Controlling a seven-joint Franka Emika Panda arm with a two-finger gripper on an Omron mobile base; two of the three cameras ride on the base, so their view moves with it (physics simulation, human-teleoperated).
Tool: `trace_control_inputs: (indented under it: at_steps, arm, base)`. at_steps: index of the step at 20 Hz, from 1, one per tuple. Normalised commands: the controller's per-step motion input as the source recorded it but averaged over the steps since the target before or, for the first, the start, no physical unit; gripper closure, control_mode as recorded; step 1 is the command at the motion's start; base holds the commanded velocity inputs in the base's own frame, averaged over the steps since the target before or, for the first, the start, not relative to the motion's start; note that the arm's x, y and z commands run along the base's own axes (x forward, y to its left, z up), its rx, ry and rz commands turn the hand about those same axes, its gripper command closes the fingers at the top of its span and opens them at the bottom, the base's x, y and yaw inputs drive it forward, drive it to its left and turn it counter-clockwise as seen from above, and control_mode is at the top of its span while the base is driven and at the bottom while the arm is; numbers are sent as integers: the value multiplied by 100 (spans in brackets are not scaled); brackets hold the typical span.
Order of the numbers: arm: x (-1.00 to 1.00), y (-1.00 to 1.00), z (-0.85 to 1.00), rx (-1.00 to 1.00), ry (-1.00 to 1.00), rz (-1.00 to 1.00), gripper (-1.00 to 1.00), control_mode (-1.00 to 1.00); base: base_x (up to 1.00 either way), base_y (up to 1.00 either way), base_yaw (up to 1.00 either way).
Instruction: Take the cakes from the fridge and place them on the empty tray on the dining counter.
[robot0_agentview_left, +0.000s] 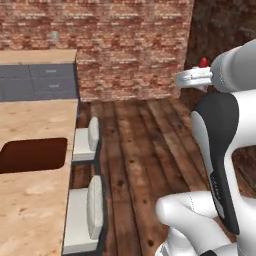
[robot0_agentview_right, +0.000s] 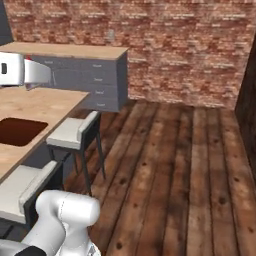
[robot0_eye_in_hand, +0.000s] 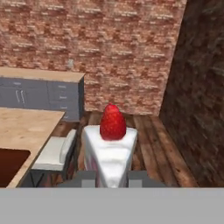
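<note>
1. Gripper (robot0_eye_in_hand: 112, 177): the hand view shows the two dark finger tips (robot0_eye_in_hand: 85, 178) closed in on either side of the white cake slice (robot0_eye_in_hand: 109, 159). The slice sits upright between them, pointed end toward the camera, with a red strawberry (robot0_eye_in_hand: 113, 122) on top. The jaws are nearly closed, clamped on the slice.
2. Left base view: the gripper (robot0_agentview_left: 192, 78) is held high at the right, above the wooden plank floor (robot0_agentview_left: 145, 150). A small spot of red berry shows just above the white hand. The hand is well apart from the dining counter (robot0_agentview_left: 35, 200).
3. Right base view: the white hand sits at the left edge, in front of the far end of the counter as seen from this side. A sliver of red shows at its top.
4. Empty tray (robot0_agentview_left: 32, 155): dark reddish-brown and flat, it lies on the beige mottled counter top at the left of the left base view. Nothing lies on it. In the right base view it shows at the left edge (robot0_agentview_right: 20, 131), and in the hand view its corner is at the lower left.
5. Two white-cushioned stools (robot0_agentview_left: 87, 140) stand beside the counter's long edge, between the counter and the open floor.
6. Background: a red brick wall (robot0_agentview_left: 125, 45) runs across the rear. A wood-topped counter with grey drawer fronts (robot0_agentview_right: 95, 82) stands against it. A darker brick wall (robot0_eye_in_hand: 197, 96) closes the right side.
7. The second, chocolate-brown slice cannot be located in these views.
</note>
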Motion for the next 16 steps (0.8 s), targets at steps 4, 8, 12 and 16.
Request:
trace_control_inputs:
  at_steps: [4,8,12,16]
  arm:
    - [0,0,0,0,0,0,100,100]
    - [0,0,0,0,0,0,100,100]
    - [0,0,0,0,0,0,100,100]
    - [0,0,0,0,0,0,100,100]
  base:
    - [52,-45,60]
    - [51,-47,59]
    - [38,-51,59]
    - [30,-51,59]
